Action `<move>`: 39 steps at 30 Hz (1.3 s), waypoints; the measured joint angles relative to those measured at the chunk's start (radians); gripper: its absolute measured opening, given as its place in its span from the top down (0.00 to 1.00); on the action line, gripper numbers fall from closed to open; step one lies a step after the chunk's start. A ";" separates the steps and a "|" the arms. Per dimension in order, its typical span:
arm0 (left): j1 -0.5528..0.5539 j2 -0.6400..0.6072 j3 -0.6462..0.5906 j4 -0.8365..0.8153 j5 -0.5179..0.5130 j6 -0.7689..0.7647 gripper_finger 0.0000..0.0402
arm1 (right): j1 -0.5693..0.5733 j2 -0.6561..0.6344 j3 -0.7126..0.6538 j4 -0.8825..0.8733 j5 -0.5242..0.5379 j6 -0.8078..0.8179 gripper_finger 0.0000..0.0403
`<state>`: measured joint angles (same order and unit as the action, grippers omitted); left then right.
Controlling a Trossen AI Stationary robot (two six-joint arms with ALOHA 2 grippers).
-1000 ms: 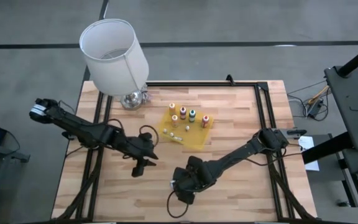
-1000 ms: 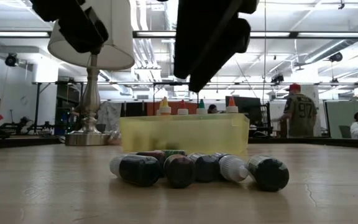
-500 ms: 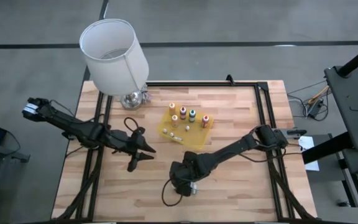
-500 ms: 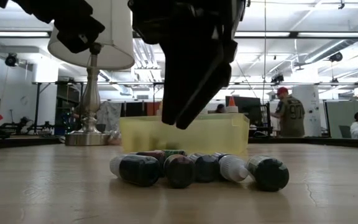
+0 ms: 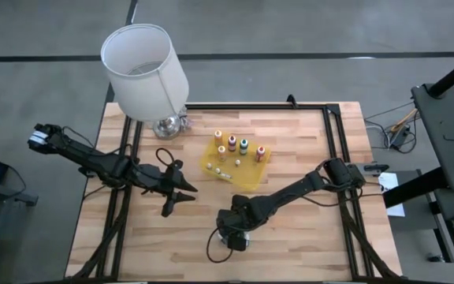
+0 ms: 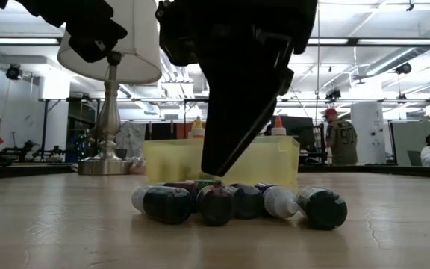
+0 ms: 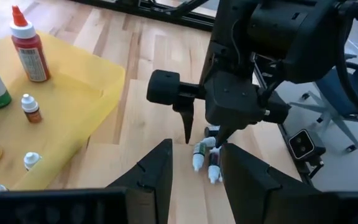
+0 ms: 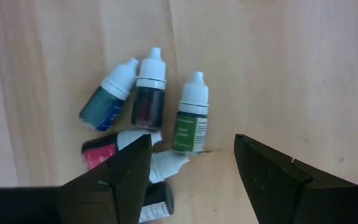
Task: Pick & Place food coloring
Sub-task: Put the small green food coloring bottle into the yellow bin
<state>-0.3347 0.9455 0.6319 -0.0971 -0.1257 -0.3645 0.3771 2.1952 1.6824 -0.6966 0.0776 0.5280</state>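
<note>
Several small vials (image 8: 148, 130) lie bunched under the right end effector (image 8: 191, 171), fingers wide; I'd straddle only the green vial (image 8: 188, 121), clear of neighbours.

Right gripper (image 5: 236, 239) lowered, now directly above the loose vials (image 8: 149, 118). Left gripper (image 5: 178, 195) turned and rose slightly. Background person (image 6: 337, 135) stepped leftward in the low view.

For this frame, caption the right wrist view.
Open right pincer above small white-capped food coloring vials lying on the wooden table.
</note>
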 joint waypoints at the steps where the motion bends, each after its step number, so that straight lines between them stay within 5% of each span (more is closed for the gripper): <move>1: 0.000 0.000 0.000 0.000 0.000 0.000 0.74 | 0.000 0.000 -0.001 0.002 0.000 -0.004 0.45; 29: 0.001 0.001 0.000 0.000 -0.034 -0.002 0.74 | -0.014 0.000 -0.061 0.087 -0.011 -0.057 0.45; 39: 0.002 0.001 0.000 0.005 -0.057 -0.002 0.74 | -0.020 0.006 -0.068 0.091 -0.010 -0.057 0.59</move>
<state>-0.3325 0.9463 0.6319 -0.0916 -0.1825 -0.3664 0.3575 2.2011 1.6142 -0.6061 0.0672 0.4710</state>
